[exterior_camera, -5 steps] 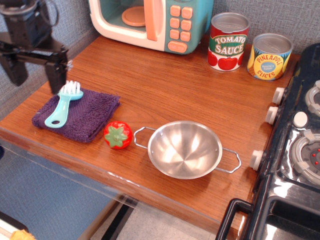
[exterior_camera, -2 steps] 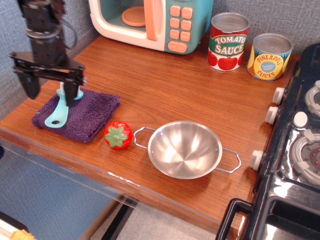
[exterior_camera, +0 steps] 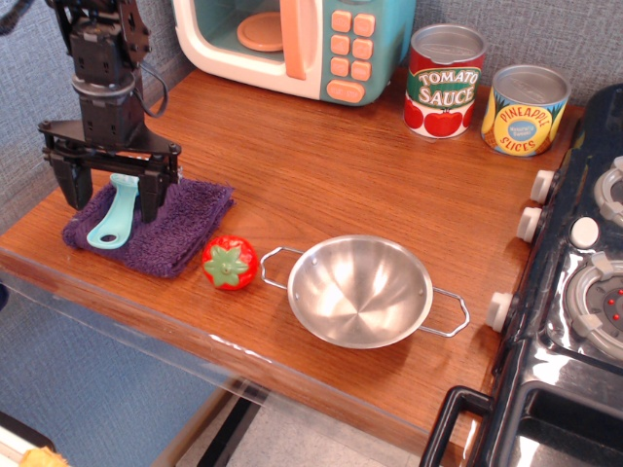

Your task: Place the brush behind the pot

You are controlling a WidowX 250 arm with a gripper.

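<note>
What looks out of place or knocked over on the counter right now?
Only the tomato, tipped with its stem end toward the camera. The brush lies flat on the purple cloth between the open gripper fingers; the pot and both cans sit upright, with nothing spilled.

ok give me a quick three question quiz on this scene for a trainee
1. True or false: the brush lies on the purple cloth.
2. What sits between the cloth and the pot? A) toy tomato B) pineapple can C) spoon
3. Fill in: the open gripper straddles the brush's ____.

Key: 1 true; 2 A, the toy tomato; 3 handle.
</note>
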